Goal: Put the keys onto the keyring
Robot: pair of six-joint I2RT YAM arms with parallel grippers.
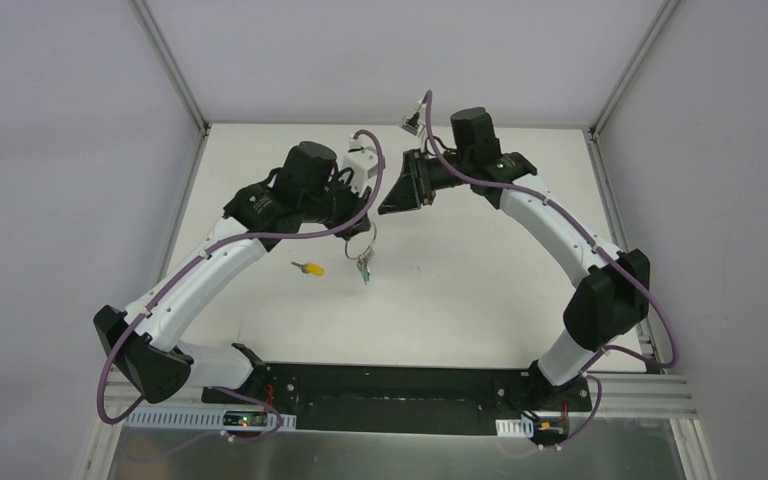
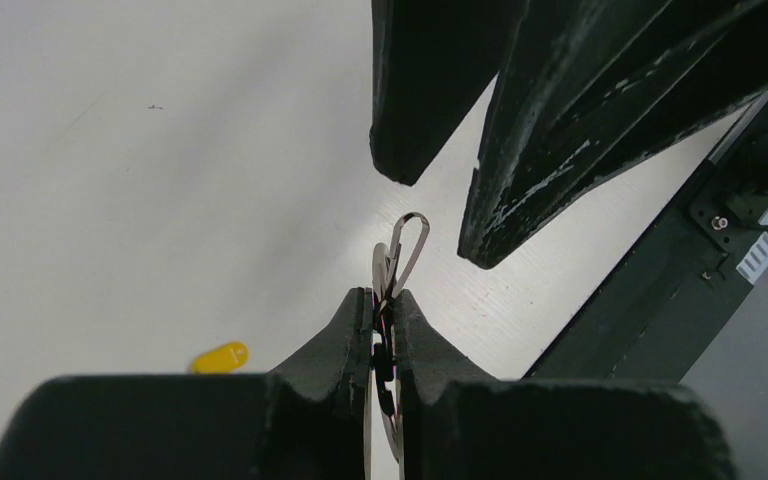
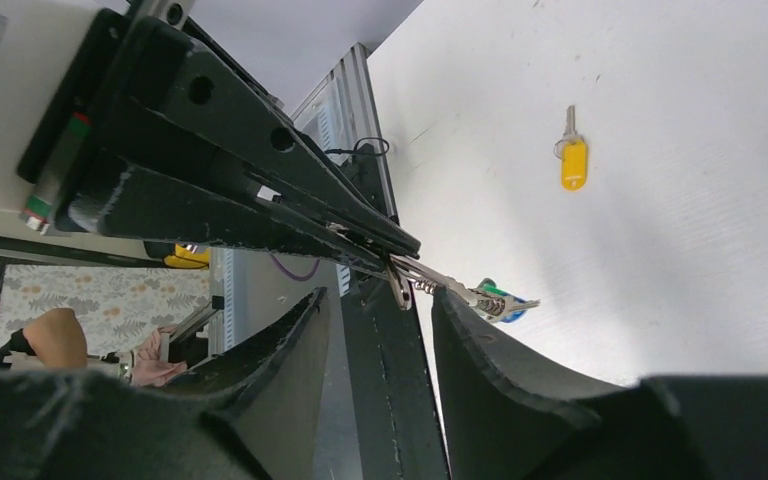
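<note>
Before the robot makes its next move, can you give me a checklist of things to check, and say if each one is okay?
1. Left tool shut on the keyring: ok.
2. Right tool open and ready to grab: ok.
3. Top of the keyring poking out past the left tool, close to the right tool: ok.
4. Yellow key on the keyring: not ok. It lies alone on the table.
5. Green key on the keyring: ok. It hangs with the bunch by the left tool.
</note>
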